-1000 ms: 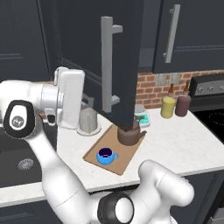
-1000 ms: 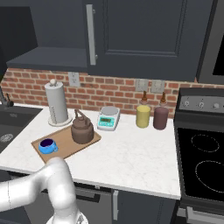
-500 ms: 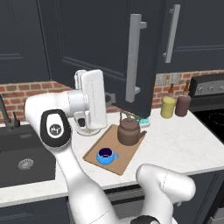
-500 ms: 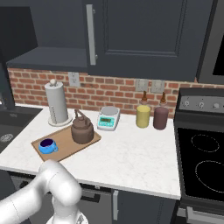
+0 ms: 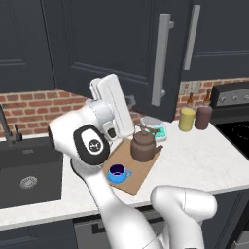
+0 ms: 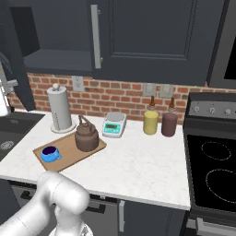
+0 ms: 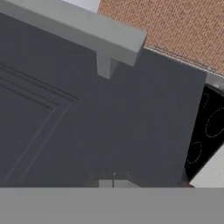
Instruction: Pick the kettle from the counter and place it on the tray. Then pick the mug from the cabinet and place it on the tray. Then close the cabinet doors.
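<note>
The gripper (image 7: 113,183) is barely a sliver at the bottom of the hand view, fingertips pressed together with nothing between them, sitting right up against the face of a cabinet door (image 7: 87,127); whether it actually touches the panel I can't tell. One silver bar handle (image 7: 83,33) runs across the top of that view, cut off at the left edge. In the left base view the arm's white links hide the left part of the counter (image 5: 194,160) and the near-left corner of the tray (image 5: 138,170), and the swung-out door (image 5: 112,53) covers most of the cabinet, so its inside is hidden there. From the right base view you get the open cabinet (image 6: 60,60) with a bare dark shelf, though the left door is only a dark strip at the frame edge. Count: one kettle (image 6: 86,135) and one blue mug (image 6: 50,153), both on the one tray (image 6: 71,146), kettle at the far right end, mug at the near left end, apart from each other. Two canisters, yellow (image 6: 150,121) and brown (image 6: 169,122), just beside each other by the brick wall. One paper-towel holder (image 6: 60,109), one small scale (image 6: 114,125).
</note>
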### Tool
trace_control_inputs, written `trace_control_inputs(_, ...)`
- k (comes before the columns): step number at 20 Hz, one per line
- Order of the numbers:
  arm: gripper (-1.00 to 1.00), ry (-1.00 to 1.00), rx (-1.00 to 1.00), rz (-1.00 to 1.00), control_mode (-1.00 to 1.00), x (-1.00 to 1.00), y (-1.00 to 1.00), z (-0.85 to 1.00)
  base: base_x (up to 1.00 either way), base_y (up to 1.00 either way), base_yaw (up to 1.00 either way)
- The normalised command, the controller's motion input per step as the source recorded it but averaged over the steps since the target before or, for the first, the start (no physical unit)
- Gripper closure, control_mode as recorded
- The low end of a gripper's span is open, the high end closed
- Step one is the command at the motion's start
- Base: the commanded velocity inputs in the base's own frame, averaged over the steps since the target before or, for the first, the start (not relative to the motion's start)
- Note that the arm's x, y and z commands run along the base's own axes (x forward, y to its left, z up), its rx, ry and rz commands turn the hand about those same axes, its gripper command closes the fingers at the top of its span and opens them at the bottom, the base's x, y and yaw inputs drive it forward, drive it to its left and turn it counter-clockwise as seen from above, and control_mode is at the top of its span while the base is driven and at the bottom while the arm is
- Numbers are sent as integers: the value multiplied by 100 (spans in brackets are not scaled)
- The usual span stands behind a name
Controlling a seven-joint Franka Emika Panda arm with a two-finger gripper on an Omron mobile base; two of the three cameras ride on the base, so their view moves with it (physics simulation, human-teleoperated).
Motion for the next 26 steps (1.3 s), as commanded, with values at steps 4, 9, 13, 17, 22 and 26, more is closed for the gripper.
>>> trace_control_inputs(4, 100, -13, -1, 31, -100, 36, 0, 8, 0, 0, 0)
trace_control_inputs(9, 100, -1, 1, 45, -100, 24, 0, 15, 0, 0, 0)
trace_control_inputs(13, 100, 0, 4, 38, -100, 86, 0, 6, 0, 0, 0)
trace_control_inputs(17, 100, 0, 4, 34, -100, 94, 0, 11, 0, 0, 0)
trace_control_inputs(22, 100, 0, 1, 29, -100, 77, 0, 20, 0, 0, 0)
trace_control_inputs(26, 100, -3, 0, 27, -100, 59, 1, 15, 0, 0, 0)
